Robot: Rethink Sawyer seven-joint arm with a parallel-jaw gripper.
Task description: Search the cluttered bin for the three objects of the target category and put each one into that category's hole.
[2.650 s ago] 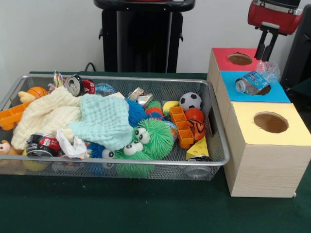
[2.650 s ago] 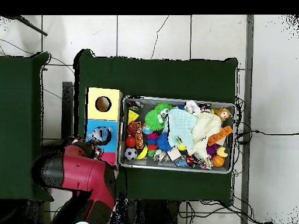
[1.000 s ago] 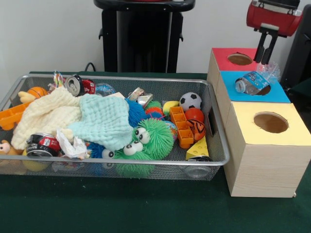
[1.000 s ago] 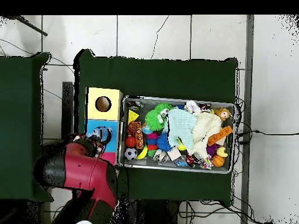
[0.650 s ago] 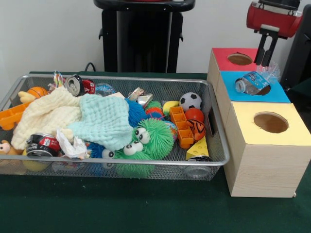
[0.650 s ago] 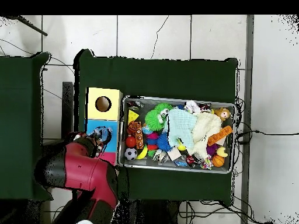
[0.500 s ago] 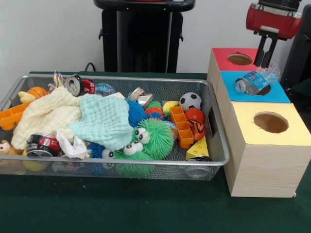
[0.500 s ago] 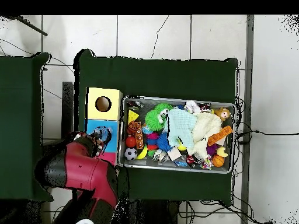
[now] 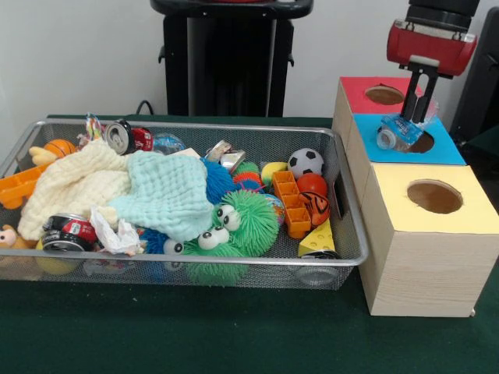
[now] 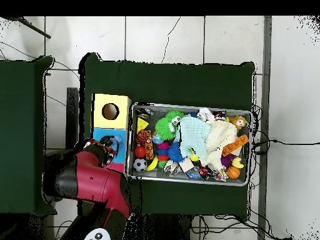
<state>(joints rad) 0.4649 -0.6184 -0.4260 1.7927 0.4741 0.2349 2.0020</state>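
The pincer [image 9: 421, 101] stands over 1 plastic bottle [image 9: 398, 130] lying across the blue hole [image 9: 421, 141], its grip unclear, the wire bin [image 9: 347, 234] remaining full.

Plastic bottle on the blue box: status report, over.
Claw down at the plastic bottle, grip unclear. Bottle lies across the blue box's hole, not through it. Nothing blocking the hole besides the bottle itself.
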